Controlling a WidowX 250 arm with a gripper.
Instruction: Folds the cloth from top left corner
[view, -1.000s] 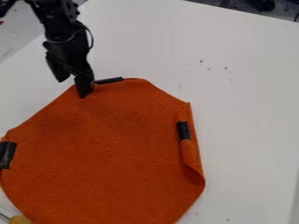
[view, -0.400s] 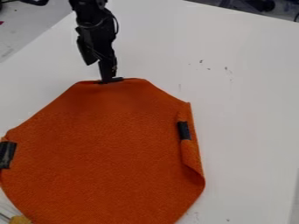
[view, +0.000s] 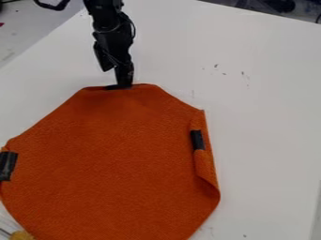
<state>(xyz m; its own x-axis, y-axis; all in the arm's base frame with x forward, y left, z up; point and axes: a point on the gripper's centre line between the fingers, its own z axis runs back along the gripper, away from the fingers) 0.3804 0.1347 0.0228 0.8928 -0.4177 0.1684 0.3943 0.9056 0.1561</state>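
The gripper (view: 116, 78) is now farther toward 2 o'clock, its lower tip no longer at the black strip's (view: 113, 87) 9 o'clock end but over its 3 o'clock end.

Table (view: 270, 93): bright and fairly evenly lit, a shade greyer at the lower right.
Cloth (view: 113, 154): softly lit, with a dim shadow in the fold along its right side.
Arm (view: 113, 33): very dark, much of its detail lost, a few faint glints.
Background (view: 251, 4), top right: dim.
Light: soft, diffuse; direction hard to tell.
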